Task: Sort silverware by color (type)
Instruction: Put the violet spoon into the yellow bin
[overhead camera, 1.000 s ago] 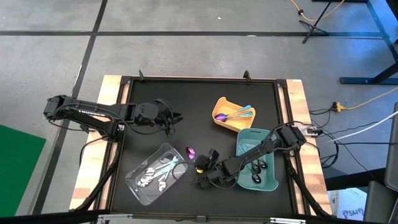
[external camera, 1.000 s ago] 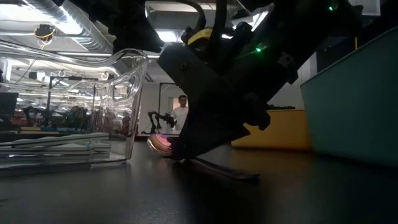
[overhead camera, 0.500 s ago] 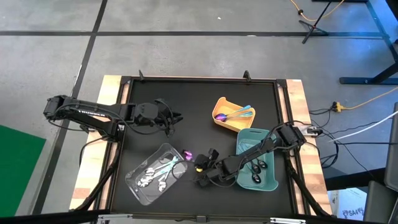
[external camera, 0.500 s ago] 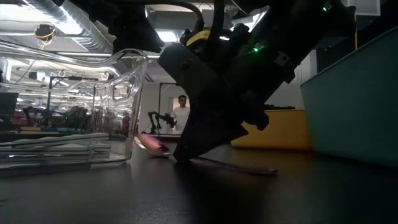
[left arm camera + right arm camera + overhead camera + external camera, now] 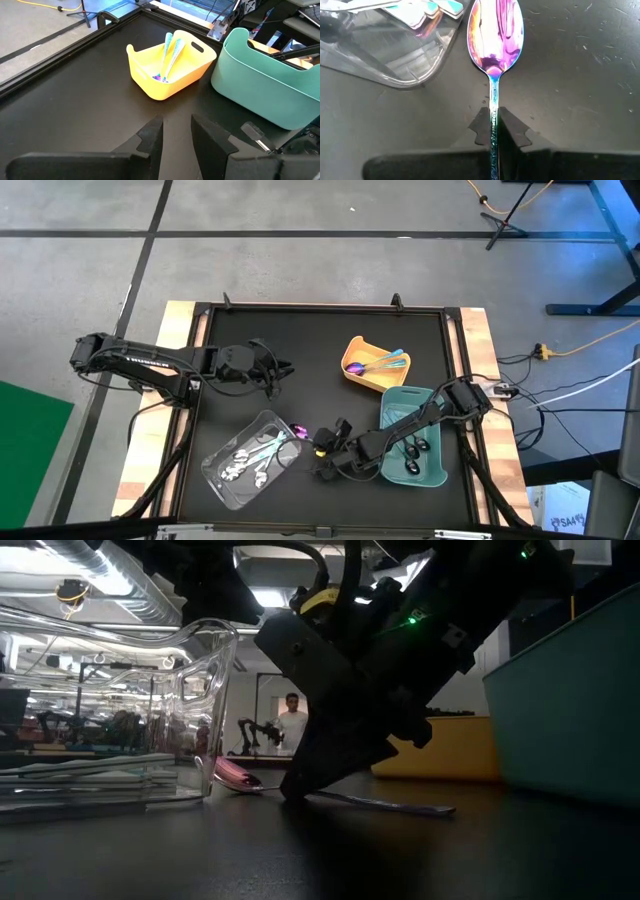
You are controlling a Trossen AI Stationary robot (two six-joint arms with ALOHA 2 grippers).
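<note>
An iridescent purple spoon (image 5: 495, 35) lies on the black table beside the clear tray (image 5: 250, 462), which holds several silver spoons. My right gripper (image 5: 493, 127) is down at the table, shut on the spoon's handle. The yellow tray (image 5: 167, 67) holds iridescent utensils with teal handles. The teal tray (image 5: 413, 450) holds dark spoons. My left gripper (image 5: 176, 135) hangs open over the table's left half, with nothing between its fingers. My right gripper pinches the spoon's thin handle (image 5: 493, 102) between its two fingers, close behind the bowl. The fingers (image 5: 297, 785) slant down from the table's right side, roughly in line with the handle. The spoon is face up, its handle end (image 5: 440, 809) low at the table.
The teal tray's wall (image 5: 560, 710) stands right beside my right arm, and the clear tray's corner (image 5: 205, 710) is close to the spoon's bowl. A person (image 5: 291, 725) stands far back in the room. Bare black table lies between the trays and the far edge.
The purple spoon has swung on the table under my right gripper. Its bowl has slid toward the clear tray, and its handle end has come out toward the teal tray. Neither arm has shifted its place.
</note>
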